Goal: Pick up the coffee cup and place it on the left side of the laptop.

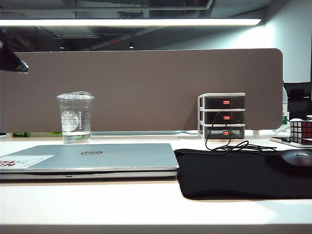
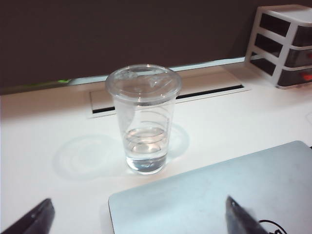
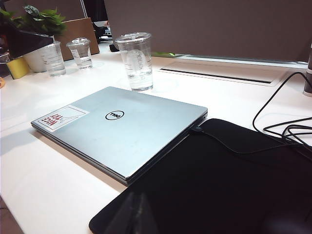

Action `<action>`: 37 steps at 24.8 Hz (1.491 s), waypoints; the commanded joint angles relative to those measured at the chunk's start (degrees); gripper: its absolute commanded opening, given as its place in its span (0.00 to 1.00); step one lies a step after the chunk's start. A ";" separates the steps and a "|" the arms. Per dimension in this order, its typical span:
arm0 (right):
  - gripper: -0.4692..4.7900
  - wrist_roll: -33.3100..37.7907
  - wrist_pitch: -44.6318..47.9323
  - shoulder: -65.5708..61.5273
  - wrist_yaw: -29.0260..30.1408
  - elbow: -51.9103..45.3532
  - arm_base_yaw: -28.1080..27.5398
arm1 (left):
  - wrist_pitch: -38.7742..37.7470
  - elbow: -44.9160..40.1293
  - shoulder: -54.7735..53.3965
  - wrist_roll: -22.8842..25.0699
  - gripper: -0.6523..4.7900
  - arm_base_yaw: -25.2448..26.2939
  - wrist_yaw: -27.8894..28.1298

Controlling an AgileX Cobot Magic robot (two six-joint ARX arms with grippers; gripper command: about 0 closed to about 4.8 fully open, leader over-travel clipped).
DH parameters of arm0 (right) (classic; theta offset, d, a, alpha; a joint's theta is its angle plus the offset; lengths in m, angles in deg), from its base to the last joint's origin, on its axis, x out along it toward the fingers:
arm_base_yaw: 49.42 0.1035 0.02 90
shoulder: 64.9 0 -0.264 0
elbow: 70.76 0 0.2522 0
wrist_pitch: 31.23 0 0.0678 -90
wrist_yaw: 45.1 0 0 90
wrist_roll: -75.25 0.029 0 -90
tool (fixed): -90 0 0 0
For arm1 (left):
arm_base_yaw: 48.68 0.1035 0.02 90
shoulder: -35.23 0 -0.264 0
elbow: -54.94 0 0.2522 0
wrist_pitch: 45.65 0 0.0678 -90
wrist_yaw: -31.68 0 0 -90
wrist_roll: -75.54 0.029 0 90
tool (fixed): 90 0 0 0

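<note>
The coffee cup, clear with a lid and a little water in it, stands upright on the white desk just behind the laptop. The silver Dell laptop lies closed and flat. In the left wrist view the cup stands ahead of my left gripper, beyond the laptop's corner. That gripper is open wide, well short of the cup, with nothing between its fingers. A dark part of the left arm shows at the exterior view's upper left. My right gripper is a dim wedge over the black mouse pad, fingers together, far from the cup.
A brown partition runs behind the desk. At the right are a small drawer unit, a black cable, a mouse on the mouse pad and a puzzle cube. Two more clear cups and a potted plant stand to the left.
</note>
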 commanded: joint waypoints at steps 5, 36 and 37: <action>0.09 0.15 0.61 0.11 0.07 -0.28 -0.02 | 18.12 3.34 -15.32 -2.62 1.00 5.92 -10.54; 0.09 0.13 0.13 0.09 0.94 -0.28 0.02 | 20.09 28.46 -48.59 -0.79 1.00 -4.35 -5.57; 0.09 0.15 0.13 0.09 0.94 -0.28 0.00 | 20.09 28.83 -49.03 -1.05 1.00 -4.61 -4.90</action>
